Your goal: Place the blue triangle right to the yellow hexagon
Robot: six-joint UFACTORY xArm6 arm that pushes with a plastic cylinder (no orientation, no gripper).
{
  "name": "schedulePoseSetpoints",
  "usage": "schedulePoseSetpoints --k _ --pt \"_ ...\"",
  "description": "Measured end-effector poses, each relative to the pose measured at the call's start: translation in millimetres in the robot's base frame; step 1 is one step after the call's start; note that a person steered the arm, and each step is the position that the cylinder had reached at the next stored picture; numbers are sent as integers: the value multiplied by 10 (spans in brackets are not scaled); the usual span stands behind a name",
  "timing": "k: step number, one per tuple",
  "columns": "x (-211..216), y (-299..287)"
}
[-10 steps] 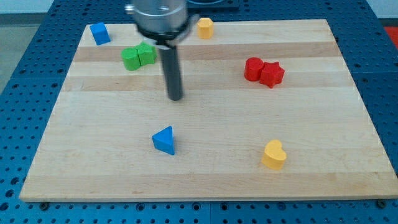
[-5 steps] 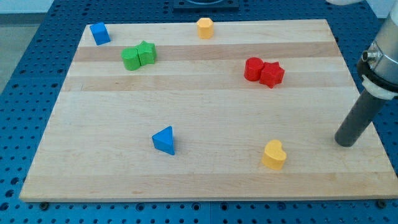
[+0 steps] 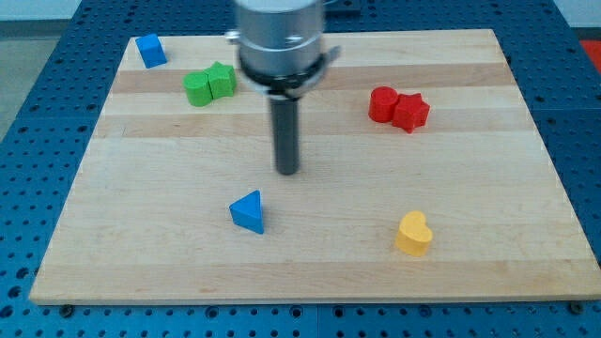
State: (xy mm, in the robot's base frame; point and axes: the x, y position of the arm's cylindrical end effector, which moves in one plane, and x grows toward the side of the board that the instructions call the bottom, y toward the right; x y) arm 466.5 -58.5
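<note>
The blue triangle [image 3: 249, 211] lies on the wooden board [image 3: 141, 263], left of centre and toward the view's bottom. My tip [image 3: 287, 172] rests on the board just above and to the right of the triangle, a short gap away and not touching it. The yellow hexagon is hidden: the arm's metal body covers the board's top edge where it sat.
A blue block [image 3: 150, 50] sits at the top left corner. Two green blocks [image 3: 209, 84] touch each other at upper left. A red cylinder and red star [image 3: 399, 108] touch at upper right. A yellow heart [image 3: 413, 234] lies at lower right.
My tip swung from the board's centre to the far right edge, then back to the centre, now a little lower and nearer the blue triangle. No block moved.
</note>
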Motion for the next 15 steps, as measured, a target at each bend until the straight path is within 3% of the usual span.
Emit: schedulePoseSetpoints --k 4,5,8,11,12,13,14,15 --pt "838 -901" --pt "1039 -590" --pt "263 581" --pt "-311 1300" --pt "-613 1276" --pt "-627 1090" --pt "-220 1092" --pt "-157 969"
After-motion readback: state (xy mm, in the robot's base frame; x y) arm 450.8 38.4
